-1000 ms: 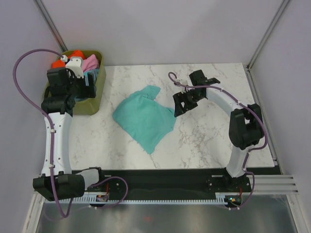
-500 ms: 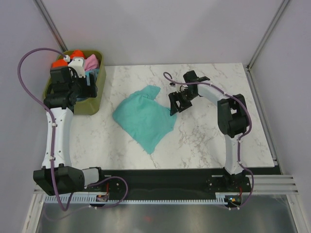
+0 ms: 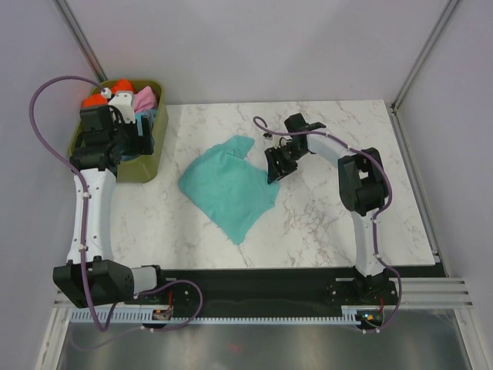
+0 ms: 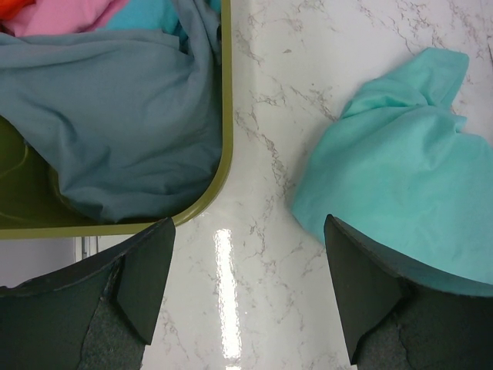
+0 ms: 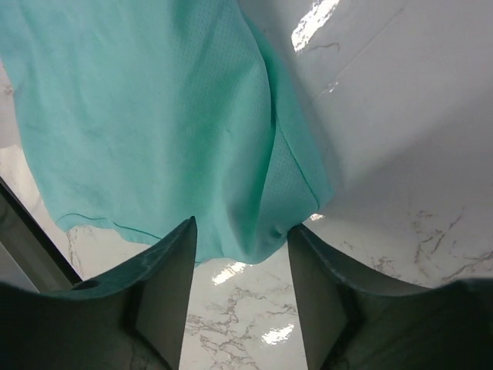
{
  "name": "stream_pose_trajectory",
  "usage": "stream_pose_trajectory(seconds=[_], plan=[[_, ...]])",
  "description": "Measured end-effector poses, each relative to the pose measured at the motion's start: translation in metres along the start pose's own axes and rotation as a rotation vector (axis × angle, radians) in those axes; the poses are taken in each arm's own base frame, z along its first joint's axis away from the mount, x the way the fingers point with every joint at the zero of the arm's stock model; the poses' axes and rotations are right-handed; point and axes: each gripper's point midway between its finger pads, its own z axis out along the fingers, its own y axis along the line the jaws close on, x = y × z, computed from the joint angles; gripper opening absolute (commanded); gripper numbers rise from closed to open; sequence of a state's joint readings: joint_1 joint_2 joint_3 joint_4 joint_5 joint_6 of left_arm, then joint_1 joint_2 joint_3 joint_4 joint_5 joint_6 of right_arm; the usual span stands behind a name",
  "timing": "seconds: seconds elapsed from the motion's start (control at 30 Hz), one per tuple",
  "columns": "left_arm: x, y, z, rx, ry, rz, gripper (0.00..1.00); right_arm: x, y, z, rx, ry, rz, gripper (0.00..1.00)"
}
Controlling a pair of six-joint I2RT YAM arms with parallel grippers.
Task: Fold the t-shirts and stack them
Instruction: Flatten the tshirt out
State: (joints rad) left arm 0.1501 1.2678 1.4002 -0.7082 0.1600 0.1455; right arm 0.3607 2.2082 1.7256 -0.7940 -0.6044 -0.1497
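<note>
While you look for progress, know that none of the folding is done: one teal-green t-shirt (image 3: pixel 229 189) lies rumpled on the marble worktop (image 3: pixel 331 223), and no stack exists yet. The rest are in the olive tub (image 3: pixel 142 177) at the far left corner. The slate blue-grey shirt (image 4: pixel 115 116) is on top, and the pink (image 4: pixel 69 15), light teal (image 4: pixel 154 15) and orange (image 3: pixel 98 100) ones are bunched behind it. So every shirt needs flattening, folding and piling, as I judge it.

Your right claw (image 5: pixel 240 239) is down at the teal-green shirt's right edge. Its fingers are apart, with a folded hem of the cloth between them; I see no pinch on it yet. Your left claw (image 4: pixel 250 297) hovers above the tub's near right corner, spread wide with nothing between the fingers.

The teal-green shirt forms a rough kite left of the worktop's middle. Its long axis runs from the far side towards the arm bases, with a bunched lobe pointing away and a sharp corner pointing near. You cannot tell collar from hem in that crumple.
</note>
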Motion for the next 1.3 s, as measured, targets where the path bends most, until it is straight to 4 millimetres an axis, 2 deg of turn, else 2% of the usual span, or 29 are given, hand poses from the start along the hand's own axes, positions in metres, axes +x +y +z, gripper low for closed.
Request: stream_pose_trajectory(seconds=[0.03,0.13,0.17,0.23,0.27,0.37,0.6,0.73,0.8,0.9,0.97,1.07,1.13,1.2,1.3], plan=[[0.000,0.000,0.000,-0.001,0.000,0.000,0.86,-0.001,0.002,0.000,-0.004,-0.001,-0.005,0.55],[0.000,0.001,0.001,-0.001,0.002,-0.001,0.86,-0.004,0.006,0.001,-0.010,-0.004,-0.018,0.43],[0.001,0.001,0.001,-0.001,0.003,-0.001,0.86,-0.004,0.007,0.001,-0.011,-0.005,-0.022,0.32],[0.001,0.001,0.002,0.000,0.007,-0.002,0.86,-0.005,0.009,0.002,-0.012,-0.004,-0.029,0.22],[0.002,0.001,0.003,0.000,0.009,-0.002,0.86,-0.005,0.009,0.002,-0.012,-0.003,-0.029,0.12],[0.003,0.001,0.004,0.001,0.012,-0.003,0.86,-0.004,0.010,0.003,-0.010,-0.001,-0.032,0.00],[0.003,0.001,0.005,0.001,0.015,-0.003,0.86,-0.010,0.010,-0.006,0.024,-0.019,-0.046,0.00],[0.003,0.001,0.005,0.001,0.015,-0.003,0.86,-0.038,0.017,-0.039,0.077,-0.102,-0.101,0.00],[0.003,0.001,0.005,0.001,0.015,-0.003,0.86,-0.063,0.022,-0.069,0.119,-0.188,-0.150,0.00],[0.003,0.001,0.005,0.001,0.015,-0.003,0.85,-0.102,0.033,-0.132,0.193,-0.347,-0.224,0.00],[0.003,-0.005,0.005,0.029,0.014,-0.023,0.85,-0.130,0.042,-0.184,0.254,-0.480,-0.274,0.00],[0.002,-0.027,0.003,0.156,0.016,-0.052,0.85,-0.158,0.057,-0.259,0.341,-0.661,-0.330,0.00],[0.002,-0.036,0.001,0.209,0.018,-0.060,0.85,-0.171,0.068,-0.309,0.403,-0.781,-0.358,0.00],[0.003,-0.042,-0.001,0.240,0.025,-0.067,0.85,-0.179,0.081,-0.352,0.458,-0.888,-0.388,0.00],[0.004,-0.047,-0.002,0.267,0.029,-0.073,0.85,-0.185,0.107,-0.392,0.486,-1.005,-0.426,0.00]])
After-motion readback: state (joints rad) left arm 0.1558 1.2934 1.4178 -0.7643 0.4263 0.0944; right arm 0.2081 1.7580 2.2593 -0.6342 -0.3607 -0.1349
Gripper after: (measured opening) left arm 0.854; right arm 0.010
